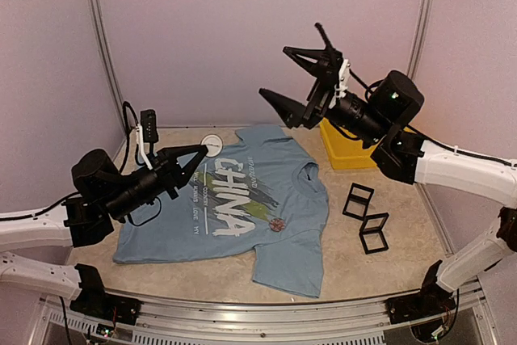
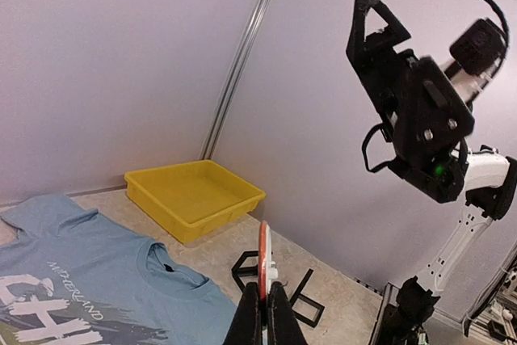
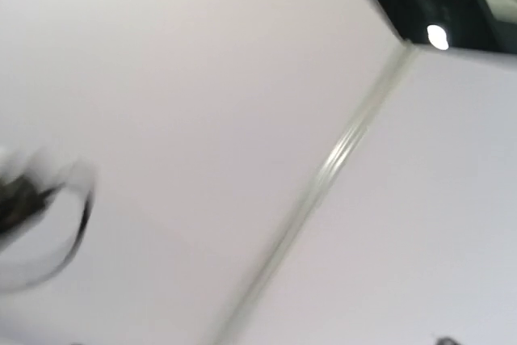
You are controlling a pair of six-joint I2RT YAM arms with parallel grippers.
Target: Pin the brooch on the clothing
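While the T-shirt (image 1: pixel 170 236) lies flat and chest-up in the middle of the table (image 1: pixel 404 268), with its collar towards the right, the pinning looks to me not yet done. The right gripper (image 1: pixel 300 78) hangs high near the middle, to the left of the yellow tray (image 1: pixel 347 155), with its jaws wide apart and holding nothing. The left gripper (image 1: pixel 200 153) hovers over the far left part of the shirt. Its jaws are pressed together on the brooch (image 1: pixel 212 145), a thin round disc that is white from above and shows a red rim in the left wrist view. Two black frames (image 1: pixel 358 199) lie to the right of the shirt. A small reddish spot (image 1: pixel 277 225) sits on the chest near the collar; I cannot tell what it is.

To do this step well, I think the left arm should turn the disc so its back faces the cloth. It should then lower the disc straight onto a flat part of the chest without dragging, so that the fabric does not wrinkle. The free right gripper could press the cloth down just beside that place.
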